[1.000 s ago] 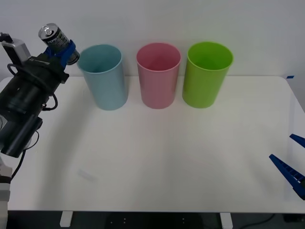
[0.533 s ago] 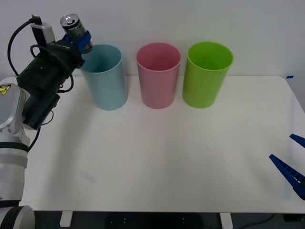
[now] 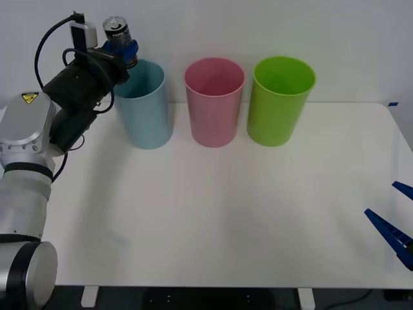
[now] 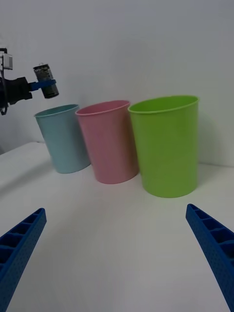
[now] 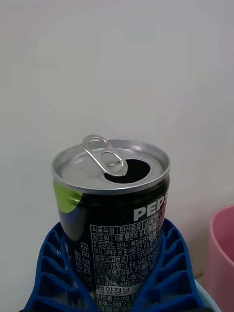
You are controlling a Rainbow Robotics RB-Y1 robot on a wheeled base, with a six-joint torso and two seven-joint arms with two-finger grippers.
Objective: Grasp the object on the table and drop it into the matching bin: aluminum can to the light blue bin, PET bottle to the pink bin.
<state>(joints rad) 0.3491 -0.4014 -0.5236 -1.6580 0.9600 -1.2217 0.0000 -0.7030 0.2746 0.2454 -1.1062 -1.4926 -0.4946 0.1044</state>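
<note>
White wall backs a white surface (image 3: 226,213) with rounded corners; toward twelve o'clock on it stand three tall bins in a row, the light blue bin (image 3: 142,106) at eleven o'clock, the pink bin (image 3: 215,103) at twelve and a lime green bin (image 3: 279,102) at one o'clock; the left tool (image 3: 124,53) is raised just above the light blue bin's rim on its nine o'clock side, its blue ribbed fingers (image 5: 165,263) clamped round the aluminum can (image 3: 118,33), held upright; the can's dark body reads "PEPS" in white above small Korean print, its pull-tab opening is already pierced; the right tool (image 3: 395,219) waits at four o'clock, fingers spread wide.
</note>
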